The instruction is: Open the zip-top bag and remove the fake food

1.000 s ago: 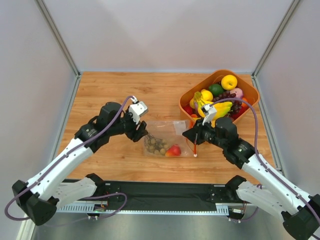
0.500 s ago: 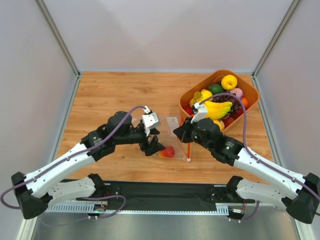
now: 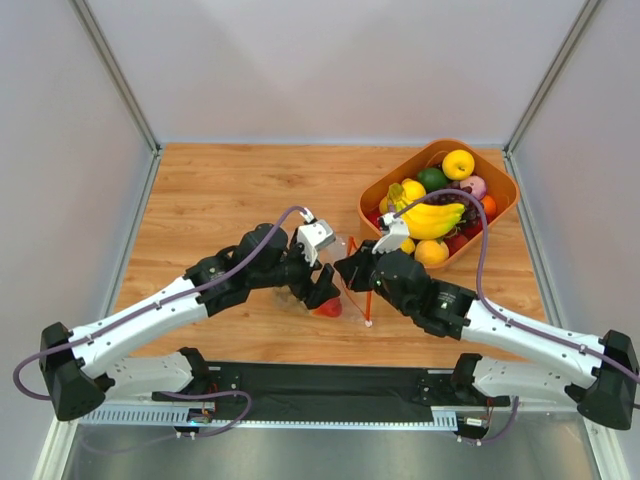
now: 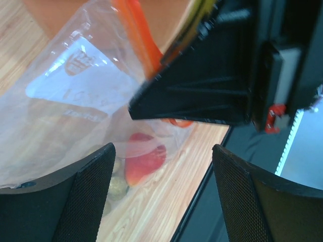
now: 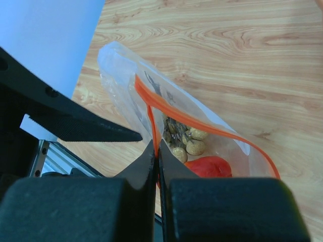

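The clear zip-top bag (image 5: 128, 85) stands tipped up on the wood between both arms, its mouth gaping. My right gripper (image 5: 155, 146) is shut on the bag's orange zip strip (image 5: 202, 123); from above this gripper (image 3: 347, 272) is just right of the left one. Inside the bag lie the fake food pieces: a red peach-like fruit (image 5: 209, 166) and a cluster of tan balls (image 5: 194, 147). My left gripper (image 4: 164, 196) is open, empty, right beside the bag (image 4: 70, 96), with the red fruit (image 4: 145, 162) showing through the plastic just ahead of its fingers.
An orange basket (image 3: 500, 180) at the back right holds a yellow banana bunch (image 3: 432, 218), dark grapes and other round fruits. The table's front edge and a black rail (image 3: 330, 385) lie close in front of the bag.
My left arm has swung right to the bag and its jaws have spread wider. My right gripper has drawn the zip strip leftward, standing the bag up.
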Available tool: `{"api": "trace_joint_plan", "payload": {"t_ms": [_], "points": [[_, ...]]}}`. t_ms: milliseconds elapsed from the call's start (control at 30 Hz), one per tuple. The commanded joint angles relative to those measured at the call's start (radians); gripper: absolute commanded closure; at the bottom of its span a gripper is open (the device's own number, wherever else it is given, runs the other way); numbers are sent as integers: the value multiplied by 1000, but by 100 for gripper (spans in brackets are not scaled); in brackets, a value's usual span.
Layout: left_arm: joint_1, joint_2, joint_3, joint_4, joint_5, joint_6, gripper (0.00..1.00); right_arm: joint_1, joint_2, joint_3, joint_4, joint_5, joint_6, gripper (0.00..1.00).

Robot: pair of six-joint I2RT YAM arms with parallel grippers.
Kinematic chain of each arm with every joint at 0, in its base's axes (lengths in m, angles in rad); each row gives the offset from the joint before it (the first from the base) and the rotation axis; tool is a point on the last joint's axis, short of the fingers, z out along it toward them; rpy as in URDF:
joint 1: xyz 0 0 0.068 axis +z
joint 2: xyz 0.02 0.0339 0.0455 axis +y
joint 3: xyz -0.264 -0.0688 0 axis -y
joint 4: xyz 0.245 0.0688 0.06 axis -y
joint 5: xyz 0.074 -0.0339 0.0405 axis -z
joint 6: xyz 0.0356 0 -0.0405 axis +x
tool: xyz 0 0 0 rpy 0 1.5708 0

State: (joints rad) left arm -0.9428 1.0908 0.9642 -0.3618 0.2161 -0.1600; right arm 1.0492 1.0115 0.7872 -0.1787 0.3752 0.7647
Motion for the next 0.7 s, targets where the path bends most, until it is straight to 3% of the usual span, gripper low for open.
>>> {"api": "trace_joint_plan", "payload": {"t_ms": [0, 267, 400, 500, 533, 667], "points": [[-10, 15, 48, 34, -92, -75, 15, 41, 13, 44, 79, 116, 86, 100], [-45, 35, 47, 38, -179, -101, 12, 95, 56, 63, 130, 174, 176, 100], [-56, 64, 50, 11, -211, -105, 16, 112, 75, 93, 128, 191, 182, 100], [-56, 73, 50, 3, -213, -104, 35, 120, 81, 106, 122, 189, 179, 100], [-56, 76, 51, -2, -243, -104, 48, 121, 78, 106, 119, 191, 179, 100], [-56, 106, 59, -8, -245, -107, 66, 124, 59, 78, 113, 199, 191, 100]]}}
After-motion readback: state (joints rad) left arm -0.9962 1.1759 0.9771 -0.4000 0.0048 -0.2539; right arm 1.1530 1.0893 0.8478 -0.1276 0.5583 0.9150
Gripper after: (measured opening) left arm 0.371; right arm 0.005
